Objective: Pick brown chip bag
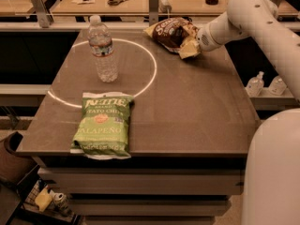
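Observation:
The brown chip bag (pixel 169 32) is at the far right of the table, resting on the surface. My gripper (pixel 188 45) is at the bag's right end, its cream-coloured fingers shut on the bag's edge. The white arm reaches in from the upper right.
A clear water bottle (pixel 103 50) stands at the far left. A green jalapeño chip bag (pixel 102 125) lies flat at the near left edge. The brown table (pixel 187 107) has a white ring marked on it. A counter with scissors (pixel 119 1) lies behind. Small bottles (pixel 255 83) sit at the right.

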Tool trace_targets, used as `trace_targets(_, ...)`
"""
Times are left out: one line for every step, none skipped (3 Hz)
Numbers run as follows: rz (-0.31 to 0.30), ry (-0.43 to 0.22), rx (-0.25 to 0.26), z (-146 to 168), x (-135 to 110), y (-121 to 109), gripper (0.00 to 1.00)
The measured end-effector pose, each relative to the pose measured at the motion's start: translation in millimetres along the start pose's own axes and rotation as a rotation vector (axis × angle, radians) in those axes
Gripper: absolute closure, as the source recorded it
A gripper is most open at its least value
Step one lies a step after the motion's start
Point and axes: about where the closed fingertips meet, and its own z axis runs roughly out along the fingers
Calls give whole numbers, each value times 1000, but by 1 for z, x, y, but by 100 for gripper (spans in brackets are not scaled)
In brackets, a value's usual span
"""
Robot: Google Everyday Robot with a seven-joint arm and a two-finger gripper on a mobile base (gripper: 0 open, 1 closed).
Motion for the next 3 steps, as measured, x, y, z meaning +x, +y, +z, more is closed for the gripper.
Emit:
trace_targets(0,0,0,0,0,0,100)
trace_targets(0,0,0,0,-1,0,100)
trace_targets(0,0,0,-2,-2,0,100)
